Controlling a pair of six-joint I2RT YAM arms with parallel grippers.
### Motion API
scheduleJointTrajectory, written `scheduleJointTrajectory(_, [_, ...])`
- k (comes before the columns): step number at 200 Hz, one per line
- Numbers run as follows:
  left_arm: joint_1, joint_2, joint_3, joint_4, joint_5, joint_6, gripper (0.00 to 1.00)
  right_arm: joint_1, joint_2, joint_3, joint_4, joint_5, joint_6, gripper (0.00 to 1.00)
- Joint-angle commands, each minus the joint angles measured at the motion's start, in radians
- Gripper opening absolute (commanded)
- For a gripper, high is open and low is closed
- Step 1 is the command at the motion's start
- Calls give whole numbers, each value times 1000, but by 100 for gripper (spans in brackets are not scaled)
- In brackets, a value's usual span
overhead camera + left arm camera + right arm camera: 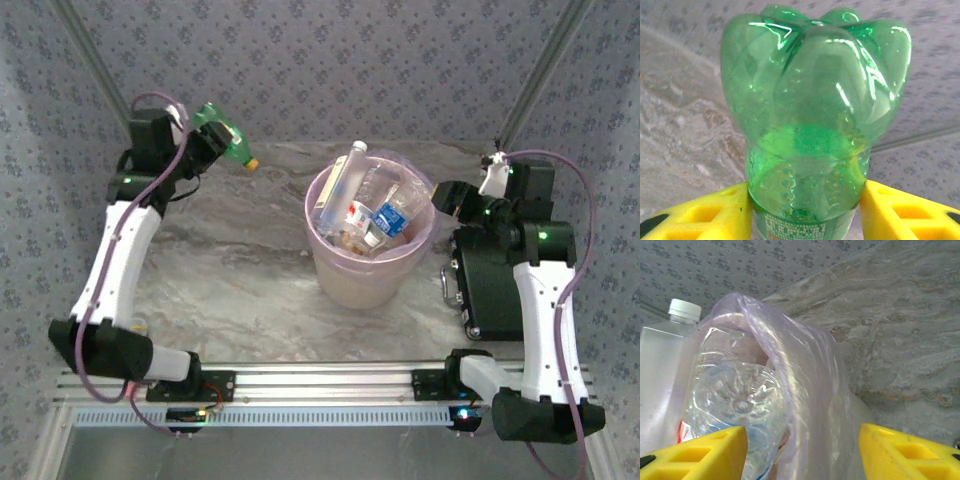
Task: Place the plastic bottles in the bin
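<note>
A green plastic bottle (228, 138) with an orange cap hangs in the air at the back left, well left of the bin, and my left gripper (208, 143) is shut on it. In the left wrist view the yellow fingers (715, 212) press both sides of the green bottle (810, 100), whose base points to the top of the picture. The beige bin (365, 275) with its pink bag stands mid-table and holds several clear bottles (345, 185). My right gripper (447, 197) is open at the bin's right rim. Its jaws straddle the bag's edge (805, 390), beside a clear bottle (735, 395).
A black case (490, 290) lies on the table at the right, under the right arm. Patterned walls close the back and sides. Bare marble tabletop (230, 270) stretches between the left arm and the bin. An aluminium rail (330, 380) runs along the near edge.
</note>
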Motion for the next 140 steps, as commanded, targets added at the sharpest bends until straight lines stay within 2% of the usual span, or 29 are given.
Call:
scheduleJointTrajectory(1, [-43, -64, 71, -199, 40, 143, 54, 6, 7, 41, 31, -43, 10, 62])
scheduleJointTrajectory(51, [-232, -62, 223, -319, 178, 254, 53, 14, 31, 68, 8, -49, -21, 62])
scheduleJointTrajectory(80, [-375, -18, 307, -372, 198, 346, 53, 25, 43, 65, 9, -47, -29, 62])
scheduleJointTrajectory(140, [-546, 184, 511, -454, 215, 418, 51, 43, 43, 50, 8, -23, -45, 62])
